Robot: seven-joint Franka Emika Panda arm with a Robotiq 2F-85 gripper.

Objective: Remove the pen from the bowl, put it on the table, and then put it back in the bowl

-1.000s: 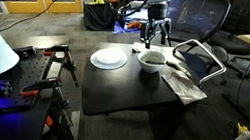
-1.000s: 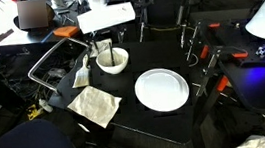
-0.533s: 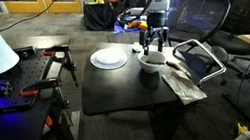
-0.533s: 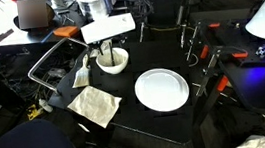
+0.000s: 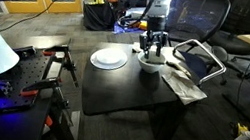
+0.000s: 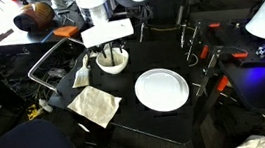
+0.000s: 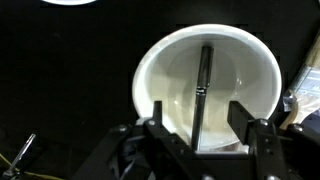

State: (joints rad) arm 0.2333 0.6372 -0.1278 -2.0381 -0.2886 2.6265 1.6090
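The small white bowl [image 7: 210,85] fills the wrist view, and a thin dark pen [image 7: 201,85] lies inside it, running from the far rim toward me. My gripper [image 7: 200,125] is open, with one finger on each side of the pen's near end, low over the bowl. In both exterior views the gripper [image 5: 149,52] [image 6: 109,56] has come down into the bowl [image 5: 150,62] [image 6: 113,63] on the black table [image 5: 128,86] [image 6: 167,115]. The pen can be made out in the second exterior view.
A flat white plate [image 5: 109,58] [image 6: 161,89] lies beside the bowl. A crumpled cloth [image 5: 183,84] [image 6: 96,105] lies near the table edge. A metal-framed chair [image 5: 199,60] and clamps [image 6: 208,57] stand around the table.
The gripper has come down from above the bowl to straddle the pen inside it, still open.
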